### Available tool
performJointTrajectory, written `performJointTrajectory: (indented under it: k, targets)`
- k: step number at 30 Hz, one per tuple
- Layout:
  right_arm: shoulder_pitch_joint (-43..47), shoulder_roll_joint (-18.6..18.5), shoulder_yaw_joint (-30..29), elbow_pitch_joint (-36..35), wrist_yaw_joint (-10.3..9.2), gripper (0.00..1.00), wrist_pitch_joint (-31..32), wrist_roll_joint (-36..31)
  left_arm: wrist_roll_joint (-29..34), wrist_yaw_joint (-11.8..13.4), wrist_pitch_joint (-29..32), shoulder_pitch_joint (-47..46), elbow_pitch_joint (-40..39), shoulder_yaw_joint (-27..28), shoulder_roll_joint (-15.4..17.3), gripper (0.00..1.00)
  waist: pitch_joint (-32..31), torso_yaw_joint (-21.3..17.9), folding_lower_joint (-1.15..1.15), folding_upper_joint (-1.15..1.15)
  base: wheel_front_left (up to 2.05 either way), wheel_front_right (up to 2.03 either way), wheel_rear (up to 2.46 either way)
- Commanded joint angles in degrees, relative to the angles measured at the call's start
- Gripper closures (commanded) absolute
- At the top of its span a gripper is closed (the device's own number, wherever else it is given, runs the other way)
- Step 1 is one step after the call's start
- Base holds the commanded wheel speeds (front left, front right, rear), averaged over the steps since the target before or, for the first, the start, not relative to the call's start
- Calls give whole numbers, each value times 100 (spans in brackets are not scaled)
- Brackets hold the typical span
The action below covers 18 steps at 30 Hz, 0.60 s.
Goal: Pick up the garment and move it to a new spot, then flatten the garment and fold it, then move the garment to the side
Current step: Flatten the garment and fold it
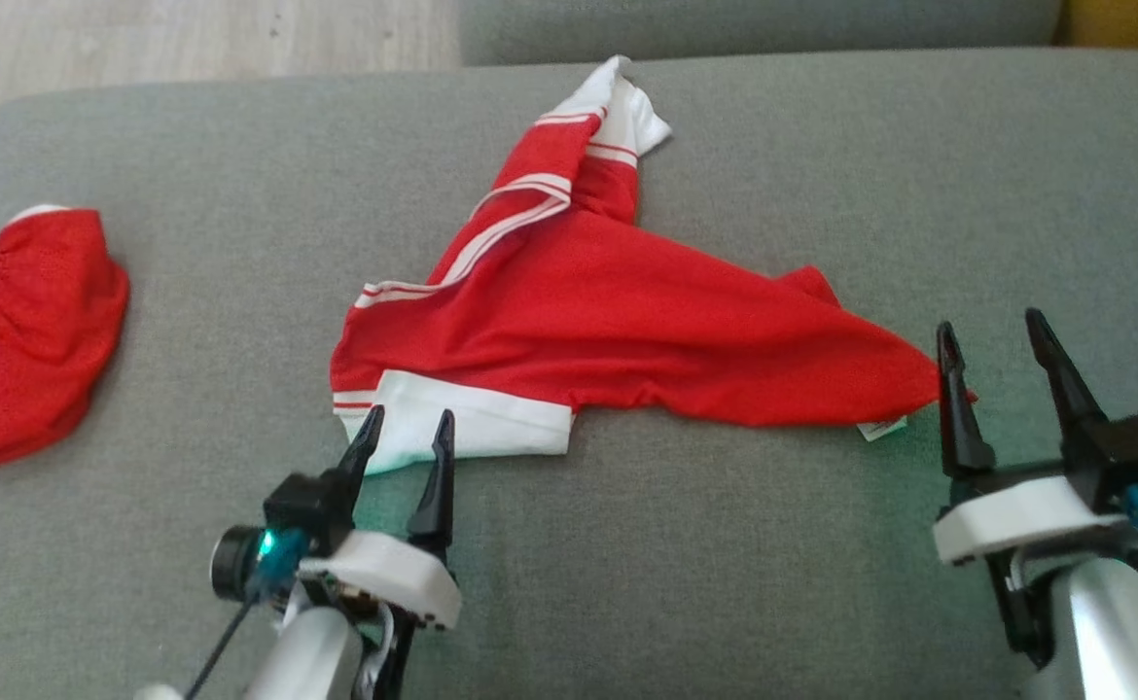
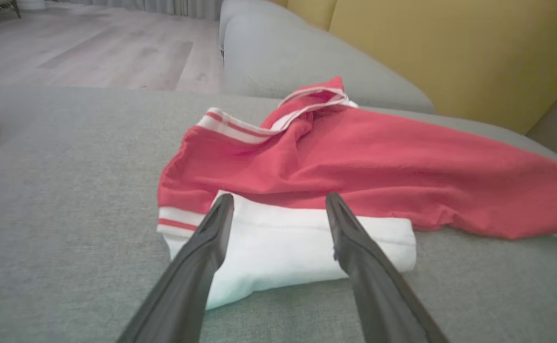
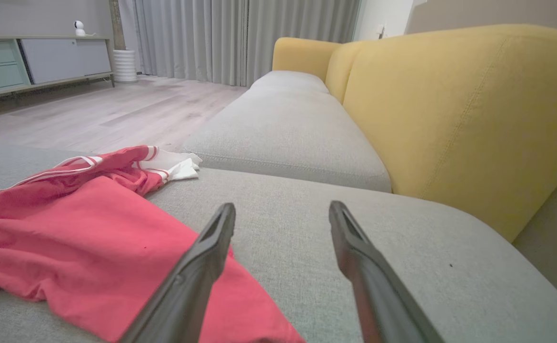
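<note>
garment (image 1: pixel 608 321): crumpled on sofa (image 1: pixel 725 564) | left gripper (image 1: pixel 411 416): wide, empty, tips over the white hem, red body just ahead | right gripper (image 1: pixel 989 324): wide, empty, red corner at its inner finger, rest lying to its left

garment (image 1: pixel 627 321): thin red cloth, smooth, white trim | cushion (image 1: pixel 725 564): grey woven fabric, matt, slightly rough | floor (image 3: pixel 116 109): pale wood planks, smooth | sofa back (image 3: pixel 450 119): yellow fabric, matt | left end effector (image 1: pixel 410 416): dark matt plastic fingers
</note>
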Motion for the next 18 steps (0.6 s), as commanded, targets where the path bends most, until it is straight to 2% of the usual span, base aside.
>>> performJointTrajectory:
  k: [1,14,18]
  targets:
    - [-257,16,202,-217,42,0,-17,26,56,-54,99,-384,91,136,109,0,129,-89,0,0,0,0,0]
    - [-429,52,298,-119,42,0,-131,6,-102,37,-19,-1223,1502,431,303,0,355,-349,0,0,0,0,0]
    - [-408,58,295,-100,42,0,-137,-5,-134,-39,5,-1345,1813,390,307,0,365,-373,0,0,0,0,0]
